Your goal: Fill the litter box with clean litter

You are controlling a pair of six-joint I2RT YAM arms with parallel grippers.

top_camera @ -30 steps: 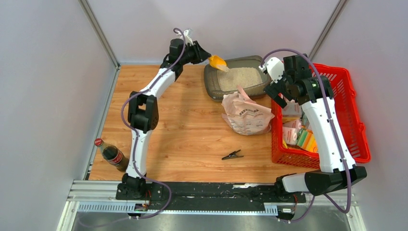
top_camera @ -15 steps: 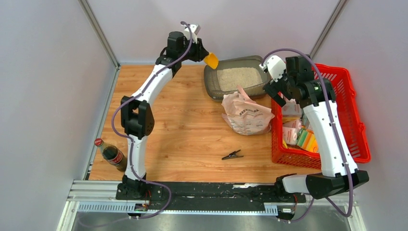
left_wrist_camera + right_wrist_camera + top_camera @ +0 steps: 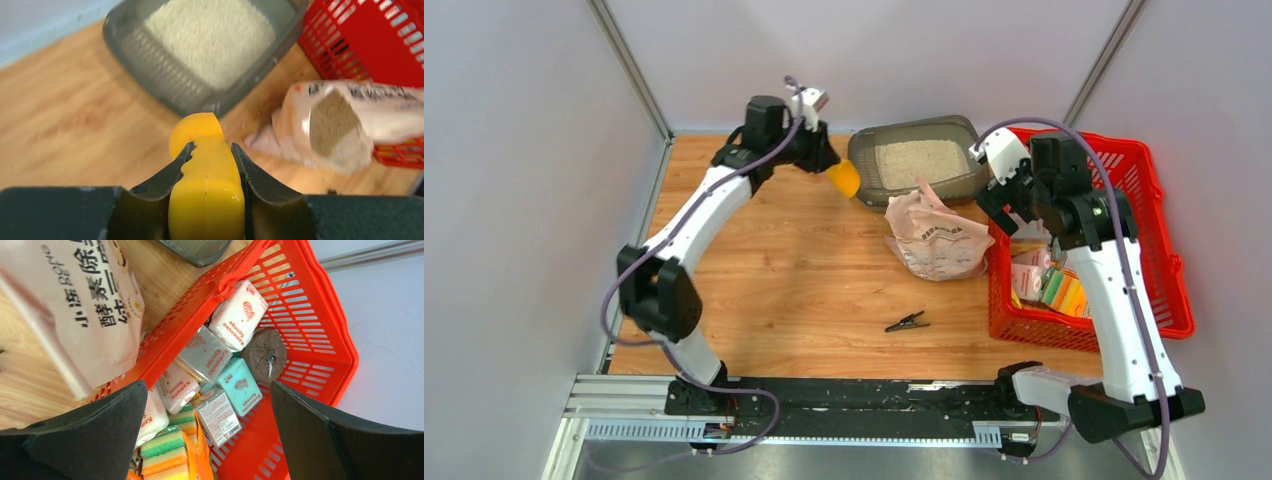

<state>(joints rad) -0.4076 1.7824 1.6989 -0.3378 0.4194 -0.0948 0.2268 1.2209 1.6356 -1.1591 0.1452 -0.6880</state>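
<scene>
The litter box (image 3: 860,168), a grey tray at the back of the table, holds a bed of pale clean litter (image 3: 922,160); the left wrist view shows the litter box (image 3: 145,55) and clean litter (image 3: 210,35) ahead. My left gripper (image 3: 822,160) is shut on the handle of a yellow scoop (image 3: 844,178), which hangs over the table just left of the box. From the wrist, the left gripper (image 3: 212,147) clamps the scoop (image 3: 205,190). My right gripper (image 3: 1014,195) stands open and empty over the basket's left edge, and its wrist view shows the right gripper (image 3: 206,385) with nothing in it.
An open pink litter bag (image 3: 939,235) lies in front of the box, more litter showing in the bag's mouth (image 3: 330,122). A red mesh basket (image 3: 1159,260) with sponges stands right. A black clip (image 3: 907,322) and a bottle (image 3: 654,320) lie nearer.
My left arm has drawn the scoop back from over the box's left corner to the left and nearer. The right arm has shifted slightly nearer, still open.
</scene>
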